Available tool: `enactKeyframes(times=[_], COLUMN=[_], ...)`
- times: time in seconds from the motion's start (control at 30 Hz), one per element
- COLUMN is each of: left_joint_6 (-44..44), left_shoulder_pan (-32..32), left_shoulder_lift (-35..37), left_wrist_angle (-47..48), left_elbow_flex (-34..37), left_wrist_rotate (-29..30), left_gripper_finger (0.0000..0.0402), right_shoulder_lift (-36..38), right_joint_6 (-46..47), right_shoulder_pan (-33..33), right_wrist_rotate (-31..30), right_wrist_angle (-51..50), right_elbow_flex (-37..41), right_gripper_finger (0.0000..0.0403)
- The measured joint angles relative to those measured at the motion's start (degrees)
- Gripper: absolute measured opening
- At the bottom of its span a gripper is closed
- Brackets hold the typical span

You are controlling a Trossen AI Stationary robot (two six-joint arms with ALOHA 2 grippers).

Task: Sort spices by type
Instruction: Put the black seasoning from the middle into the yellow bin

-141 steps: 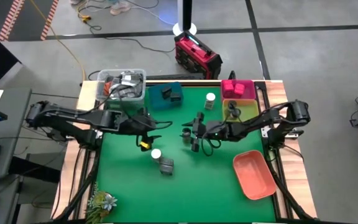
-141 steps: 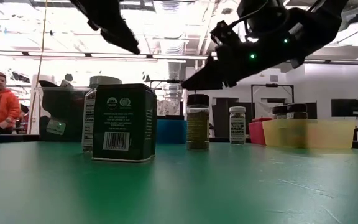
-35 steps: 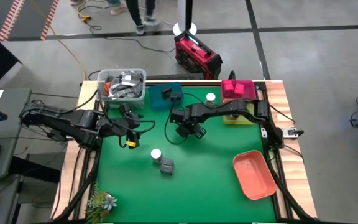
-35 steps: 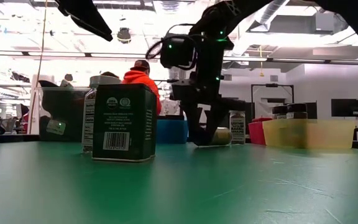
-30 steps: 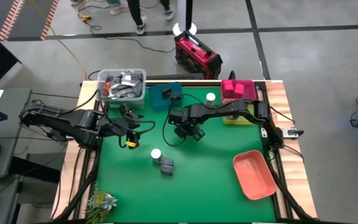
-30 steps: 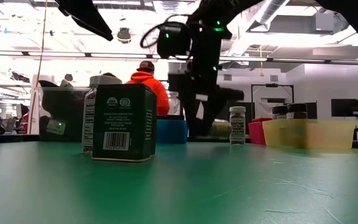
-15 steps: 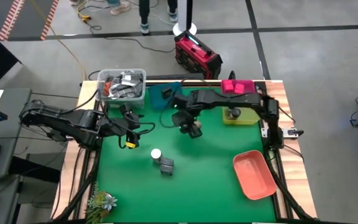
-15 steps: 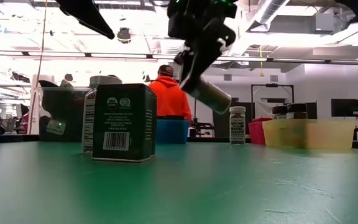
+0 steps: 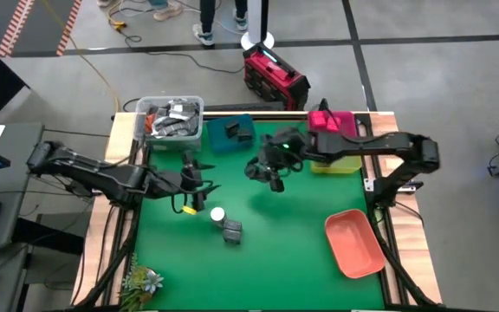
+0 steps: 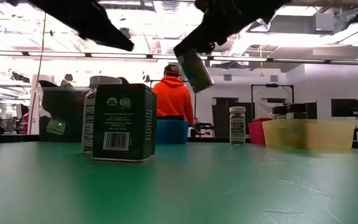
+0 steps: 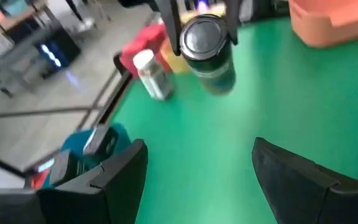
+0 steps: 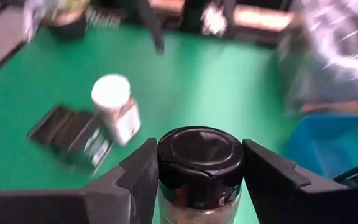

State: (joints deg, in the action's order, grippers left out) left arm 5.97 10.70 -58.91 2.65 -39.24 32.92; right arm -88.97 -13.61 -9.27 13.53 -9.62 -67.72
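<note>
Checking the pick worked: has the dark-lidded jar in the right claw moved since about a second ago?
Yes. The jar, then lying on the mat, now hangs in the right claw, above the mat.

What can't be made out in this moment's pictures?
- Label of the dark-lidded jar in the right gripper: blurred, too small or cut off in every view.
- Jars in the yellow tray: right arm covers them from above; the low view shows only their lids.

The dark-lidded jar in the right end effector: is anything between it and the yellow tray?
Nothing visible. The dark-lidded jar, held above the mat by the right end effector, has open space toward the yellow tray.
</note>
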Motion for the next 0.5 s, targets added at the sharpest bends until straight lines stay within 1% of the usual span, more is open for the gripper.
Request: enactKeyframes(times=[0.07, 0.13, 0.23, 0.33, 0.43, 0.5], left_joint_6=[1.12, 0.53, -1.43, -2.93, -4.32, -4.58], left_shoulder_pan=[-1.78, -4.06, -7.59, -10.42, -12.49, -13.31], left_shoulder_lift=[-1.04, -2.6, -5.72, -9.44, -12.95, -15.43], left_wrist_angle=[-7.11, -12.24, -17.26, -21.6, -24.55, -25.78], left_elbow_flex=[2.67, 3.34, 3.49, 3.51, 2.82, 1.96], left_wrist_rotate=[-3.17, -7.79, -13.83, -18.08, -20.63, -20.71], left_gripper_finger=[0.0276, 0.0276, 0.0276, 0.0276, 0.0276, 0.0276], right_shoulder_lift=[2.53, 4.2, 5.04, 4.21, 2.47, 1.26], right_joint_6=[1.88, 2.82, 3.12, 2.83, 1.32, 1.29], right_shoulder_pan=[1.08, 2.36, 4.59, 6.99, 8.74, 9.3], right_wrist_rotate=[-3.68, -8.31, -14.29, -18.26, -21.94, -22.79], right_wrist_angle=[8.48, 16.56, 29.29, 41.44, 47.62, 49.98], right_elbow_flex=[5.79, 10.73, 16.39, 20.14, 21.55, 22.0], right_gripper_finger=[0.0223, 0.0223, 0.0224, 0.0224, 0.0224, 0.0224])
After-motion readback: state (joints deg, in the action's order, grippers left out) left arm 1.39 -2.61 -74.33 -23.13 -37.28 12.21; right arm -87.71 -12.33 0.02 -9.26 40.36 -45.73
